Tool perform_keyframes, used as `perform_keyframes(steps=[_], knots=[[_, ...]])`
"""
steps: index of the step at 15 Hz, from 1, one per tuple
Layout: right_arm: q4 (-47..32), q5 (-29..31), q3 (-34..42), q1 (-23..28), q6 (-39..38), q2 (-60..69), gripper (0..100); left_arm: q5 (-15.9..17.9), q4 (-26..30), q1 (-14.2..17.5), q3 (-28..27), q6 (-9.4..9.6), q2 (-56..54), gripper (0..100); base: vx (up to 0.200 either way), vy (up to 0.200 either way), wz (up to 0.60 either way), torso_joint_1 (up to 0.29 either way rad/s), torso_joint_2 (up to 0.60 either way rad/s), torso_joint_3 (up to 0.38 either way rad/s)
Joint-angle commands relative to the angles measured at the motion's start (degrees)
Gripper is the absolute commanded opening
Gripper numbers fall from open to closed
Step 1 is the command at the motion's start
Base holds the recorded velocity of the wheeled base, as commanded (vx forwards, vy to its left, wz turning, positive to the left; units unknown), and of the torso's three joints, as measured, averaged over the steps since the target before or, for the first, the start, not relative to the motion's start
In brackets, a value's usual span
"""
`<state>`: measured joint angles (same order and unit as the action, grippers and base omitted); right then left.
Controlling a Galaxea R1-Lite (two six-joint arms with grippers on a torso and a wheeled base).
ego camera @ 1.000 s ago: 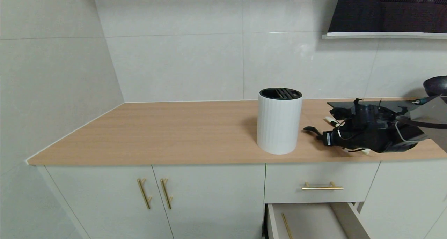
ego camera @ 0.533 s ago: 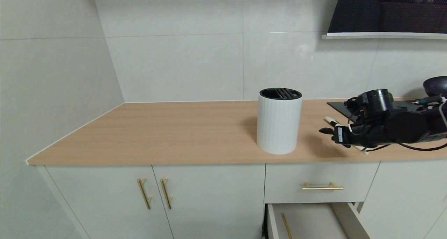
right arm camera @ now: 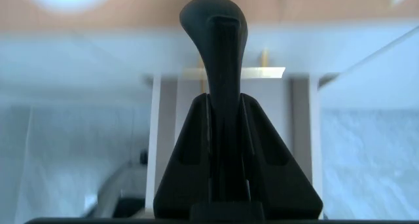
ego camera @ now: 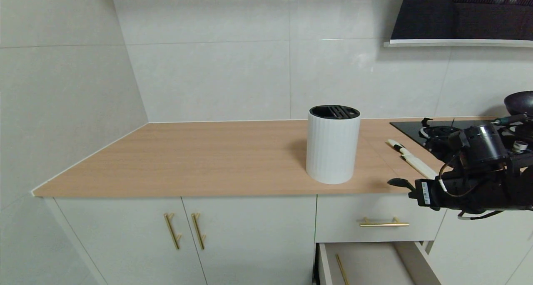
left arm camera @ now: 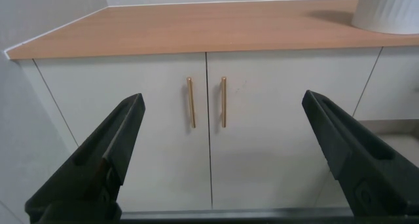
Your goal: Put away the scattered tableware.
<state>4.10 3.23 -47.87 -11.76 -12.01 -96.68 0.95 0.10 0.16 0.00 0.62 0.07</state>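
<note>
A slim white knife (ego camera: 410, 159) lies flat on the wood-grain counter (ego camera: 208, 160), right of centre, between a ribbed white cylindrical holder (ego camera: 333, 145) and the glossy black cooktop (ego camera: 407, 127). The right gripper (ego camera: 395, 182), at lower right, is pinched closed on a black handle-like object. The left gripper (left arm camera: 221, 101) gapes wide and empty.

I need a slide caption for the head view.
Right gripper hangs before the counter edge; a knife lies beside the white holder.

White ribbed holder (ego camera: 332, 152) with black top, light wood-grain counter (ego camera: 200, 160), gold drawer handle (ego camera: 384, 224), perhaps cream-white utensil (ego camera: 413, 163).
</note>
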Motion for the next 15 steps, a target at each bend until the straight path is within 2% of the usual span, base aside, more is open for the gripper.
perform_keyframes(steps=[1,11,15], knots=[[0.03,0.02,1.99,-0.1,0.05,1.59,0,0.02,-0.01,0.02,0.0,-0.01,0.01,100,0.0,0.0,0.0,0.0,0.0,0.0],[0.12,0.2,3.31,-0.45,1.29,-0.26,0,0.02,-0.01,0.02,0.0,-0.01,0.01,100,0.0,0.0,0.0,0.0,0.0,0.0],[0.12,0.2,3.58,-0.36,2.08,-0.61,0,0.02,-0.01,0.02,0.0,-0.01,0.01,100,0.0,0.0,0.0,-0.133,0.3,0.184]])
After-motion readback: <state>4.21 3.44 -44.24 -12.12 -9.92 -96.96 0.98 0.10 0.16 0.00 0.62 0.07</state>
